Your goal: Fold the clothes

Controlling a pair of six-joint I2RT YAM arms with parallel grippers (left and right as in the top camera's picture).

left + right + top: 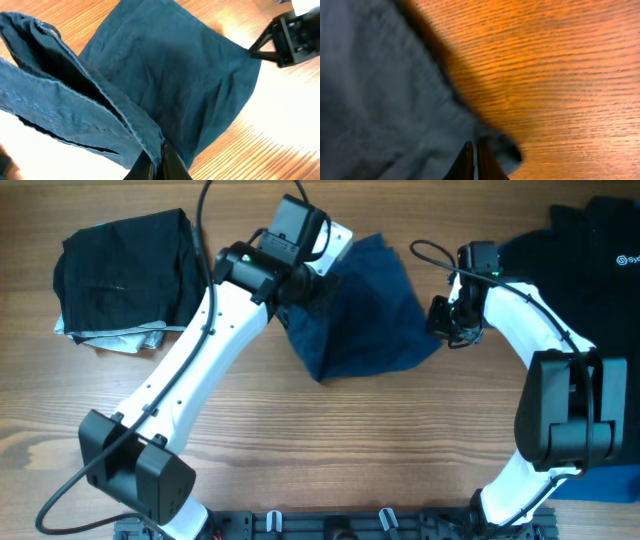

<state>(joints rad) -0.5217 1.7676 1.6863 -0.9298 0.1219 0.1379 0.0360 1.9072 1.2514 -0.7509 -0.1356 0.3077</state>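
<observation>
A dark blue garment (365, 310) lies spread on the wooden table at the centre back. My left gripper (292, 288) is shut on its left edge, with the hem pinched between the fingers in the left wrist view (159, 162), and the cloth (165, 75) hangs lifted there. My right gripper (450, 330) is shut on the garment's right corner, which shows in the right wrist view (475, 160) as cloth (380, 100) pinched at the fingertips just above the table.
A folded black stack (125, 265) over a light garment sits at the back left. A pile of black and blue clothes (600, 240) lies along the right edge. Bare wood fills the front.
</observation>
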